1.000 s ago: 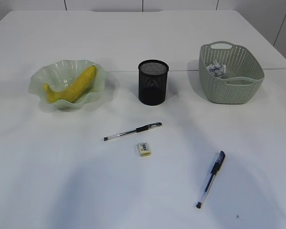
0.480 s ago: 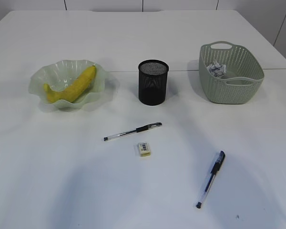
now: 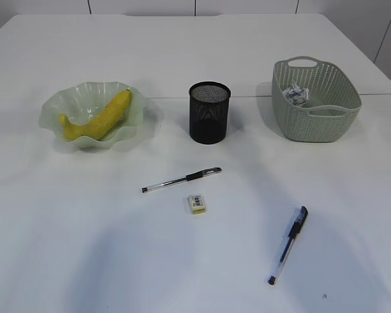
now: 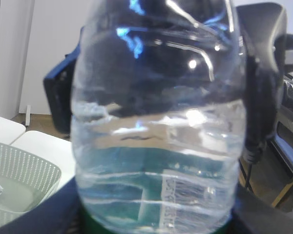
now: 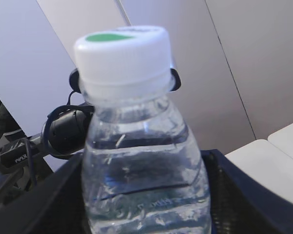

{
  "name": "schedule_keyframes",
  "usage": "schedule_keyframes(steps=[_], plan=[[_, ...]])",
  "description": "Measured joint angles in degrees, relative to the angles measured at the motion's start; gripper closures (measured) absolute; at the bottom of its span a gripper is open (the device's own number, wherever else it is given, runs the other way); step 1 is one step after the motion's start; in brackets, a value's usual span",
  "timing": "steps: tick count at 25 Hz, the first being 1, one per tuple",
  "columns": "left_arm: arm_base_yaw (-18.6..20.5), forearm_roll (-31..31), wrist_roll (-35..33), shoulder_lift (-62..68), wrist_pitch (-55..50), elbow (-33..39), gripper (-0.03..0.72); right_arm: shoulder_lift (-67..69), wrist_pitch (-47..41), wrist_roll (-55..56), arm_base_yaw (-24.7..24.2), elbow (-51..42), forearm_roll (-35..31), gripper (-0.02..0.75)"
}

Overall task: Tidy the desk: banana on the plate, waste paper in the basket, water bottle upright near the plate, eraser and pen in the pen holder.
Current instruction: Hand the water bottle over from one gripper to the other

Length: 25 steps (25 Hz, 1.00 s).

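Holding the clear plastic water bottle (image 4: 156,122) is what my left gripper (image 4: 156,222) appears to be doing: its dark fingers press against the ribbed lower body on both sides, at the green label band. My right gripper (image 5: 141,209) has the same bottle between its dark jaws, below the white cap with the green mark. I cannot tell from that view whether those jaws bear on the plastic or stand off it.

The bottle is nowhere in the exterior view, so I judge it hangs outside that frame, clear of the white bench (image 3: 85,228). In my left wrist view the grey-green woven plastic basket (image 4: 19,165) lies low and to the left.

The frilled pale-green glass plate (image 3: 55,107) with the yellow banana (image 3: 101,116) on it sits at the bench's left rear, so my left arm is the nearer one for standing the bottle beside it. The bottle's long axis runs up the frame in both wrist views, cap end toward the right wrist camera. Whether it is truly vertical I cannot say.

The crumpled waste paper (image 3: 296,94) lies in the basket. The black-capped clear pen (image 3: 182,178), the blue pen (image 3: 288,244) and the small cream eraser (image 3: 197,203) lie on the bench, outside the black mesh pen holder (image 3: 209,120). The bottle's base and both arms are cut off.
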<state>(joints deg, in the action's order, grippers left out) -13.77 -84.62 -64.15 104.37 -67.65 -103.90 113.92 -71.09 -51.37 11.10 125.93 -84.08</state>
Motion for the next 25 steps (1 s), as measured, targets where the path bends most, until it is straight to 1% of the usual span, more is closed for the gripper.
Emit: schedule_keyframes(steps=[11, 22, 25], plan=[[0.00, -0.01, -0.55, 0.12, 0.78, 0.14, 0.302, -0.12, 0.70, 1.85, 0.00, 0.13, 0.46, 0.183], [0.00, -0.01, -0.55, 0.36, 1.15, 0.40, 0.302, -0.25, 0.94, 3.14, 0.00, 0.13, 2.22, 0.179], [0.00, 0.09, -0.55, 0.40, 1.38, 0.40, 0.302, -0.27, 0.94, 4.85, 0.00, 0.17, 3.52, 0.144]])
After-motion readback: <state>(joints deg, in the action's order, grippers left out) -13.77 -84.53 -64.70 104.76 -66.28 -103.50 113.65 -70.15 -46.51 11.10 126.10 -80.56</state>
